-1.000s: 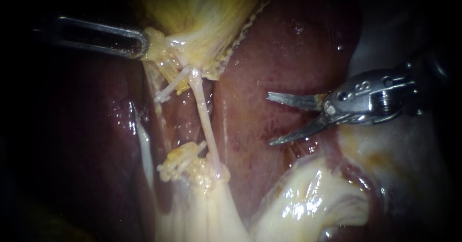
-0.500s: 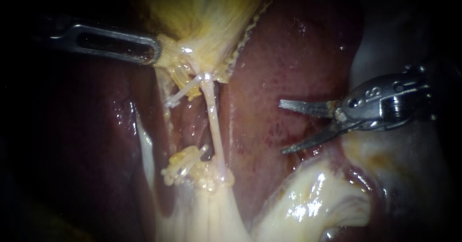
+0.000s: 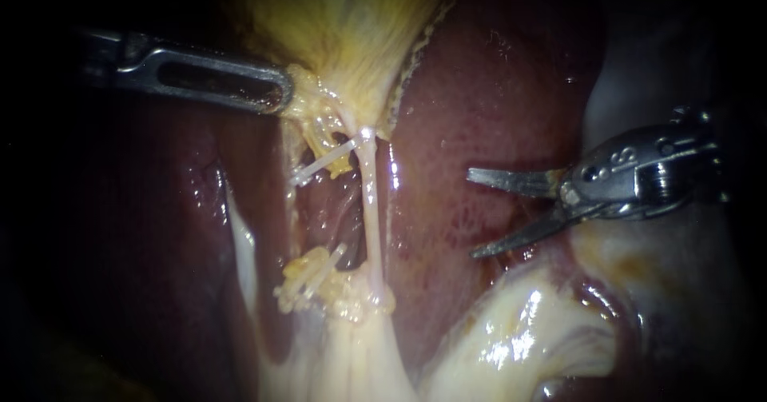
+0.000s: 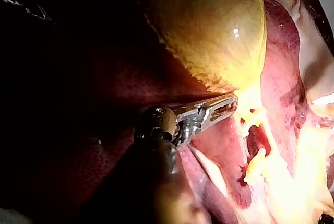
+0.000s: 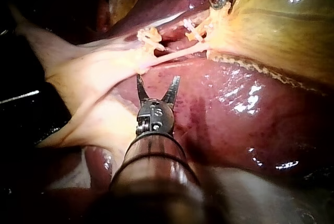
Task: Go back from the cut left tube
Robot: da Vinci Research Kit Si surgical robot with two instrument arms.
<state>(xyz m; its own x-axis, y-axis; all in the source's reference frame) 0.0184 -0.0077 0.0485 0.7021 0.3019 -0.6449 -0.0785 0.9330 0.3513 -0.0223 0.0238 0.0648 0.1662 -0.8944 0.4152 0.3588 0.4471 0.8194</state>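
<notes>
Left instrument (image 3: 276, 97): it reaches in from the side, and from where I stand its slotted jaws are clenched on the yellow lower edge of the gallbladder (image 3: 343, 26), holding that edge taut.
Right instrument (image 3: 471, 214): two thin pointed blades are spread wide with a clear gap and nothing between them. They hang over the dark red liver (image 3: 487, 82), and I can't tell whether they touch it.
Cut left tube (image 3: 319, 163): it is in two pieces. The upper stump hangs just beneath the left instrument's jaw tips, one end free. The lower stump (image 3: 334, 256) pokes out of a small yellow clump of fat farther down from those jaws, and an open gap separates the two ends.
Right tube (image 3: 370, 210): whole and stretched, it runs from the held gallbladder edge down to the pale tissue (image 3: 351, 354). It lies between the cut stumps and the right instrument's blade tips.
Spacing: the blade tips point towards the tubes but are well apart from both, with a stretch of bare liver ahead of them.
</notes>
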